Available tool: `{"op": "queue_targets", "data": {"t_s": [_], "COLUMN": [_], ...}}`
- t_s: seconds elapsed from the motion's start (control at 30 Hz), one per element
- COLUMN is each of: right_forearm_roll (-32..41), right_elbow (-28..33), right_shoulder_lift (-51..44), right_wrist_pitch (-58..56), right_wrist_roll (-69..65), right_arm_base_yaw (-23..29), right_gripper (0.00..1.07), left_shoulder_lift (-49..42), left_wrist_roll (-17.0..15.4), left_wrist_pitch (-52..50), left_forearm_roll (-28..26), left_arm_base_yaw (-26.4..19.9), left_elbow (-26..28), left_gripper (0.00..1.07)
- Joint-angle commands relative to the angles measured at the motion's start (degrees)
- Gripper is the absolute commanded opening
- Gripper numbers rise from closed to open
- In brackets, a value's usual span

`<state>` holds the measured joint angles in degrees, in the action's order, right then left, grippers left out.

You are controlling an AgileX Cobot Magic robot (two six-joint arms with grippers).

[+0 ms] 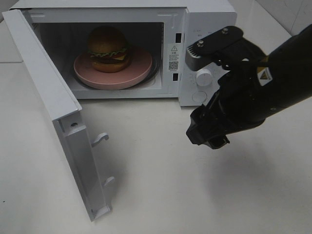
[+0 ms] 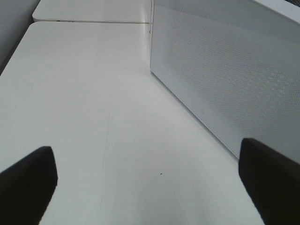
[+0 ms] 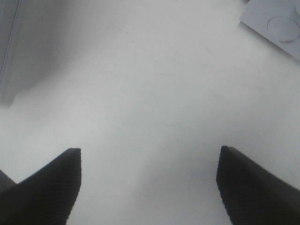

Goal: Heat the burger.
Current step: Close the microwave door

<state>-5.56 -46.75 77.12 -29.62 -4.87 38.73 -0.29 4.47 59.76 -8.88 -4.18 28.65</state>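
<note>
burger [image 1: 108, 48] | glossy brown bun, lettuce, cheese | on pink plate [image 1: 139, 69]

- The microwave [image 1: 207, 19] stood on the table [image 1: 161, 195], which spread out before it.
- The microwave's door [image 1: 48, 97] stood open from its left edge and reached forward over the table.
- A plate [image 1: 136, 73] lay inside the microwave's cavity.
- The burger [image 1: 108, 48] sat on the plate, near the cavity's middle.
- A control knob [image 1: 204, 76] sat on the microwave's panel, right of the cavity, with a second knob [image 1: 197, 96] just below it.
- The right gripper [image 1: 207, 135] hung over the table before the microwave's panel, apart from it.
- The left gripper [image 2: 147, 173] was over the table beside the outer face of the microwave's door, not touching it.
</note>
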Motion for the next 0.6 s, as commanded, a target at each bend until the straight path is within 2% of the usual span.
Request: {"op": "queue_targets", "data": {"t_s": [0.03,0.2,0.27,0.6], "right_forearm_roll": [0.23,0.23,0.29,0.63], "right_elbow": [0.34,0.34,0.34,1.66], "right_shoulder_lift": [-5.04,-8.48,-10.66,-13.81], "right_wrist_pitch": [-7.45,-13.01,-18.96,-27.85], "right_wrist_roll": [-4.01,-4.01,-4.01,-3.95], "right_arm_base_yaw": [0.06,0.06,0.06,0.06], "right_gripper": [0.76,0.76,0.76,0.76], "left_shoulder_lift": [-1.43,-1.43,-1.43,-1.43], "left_wrist_roll": [-0.23,-0.23,-0.23,-0.23], "left_wrist_pitch": [-0.34,-0.34,-0.34,-0.34], "left_forearm_roll": [0.17,0.17,0.17,0.17], "left_arm_base_yaw": [0.11,0.11,0.11,0.11], "left_elbow": [-0.23,-0.23,-0.23,-0.23], "left_gripper": [1.01,1.01,1.01,1.01]}}
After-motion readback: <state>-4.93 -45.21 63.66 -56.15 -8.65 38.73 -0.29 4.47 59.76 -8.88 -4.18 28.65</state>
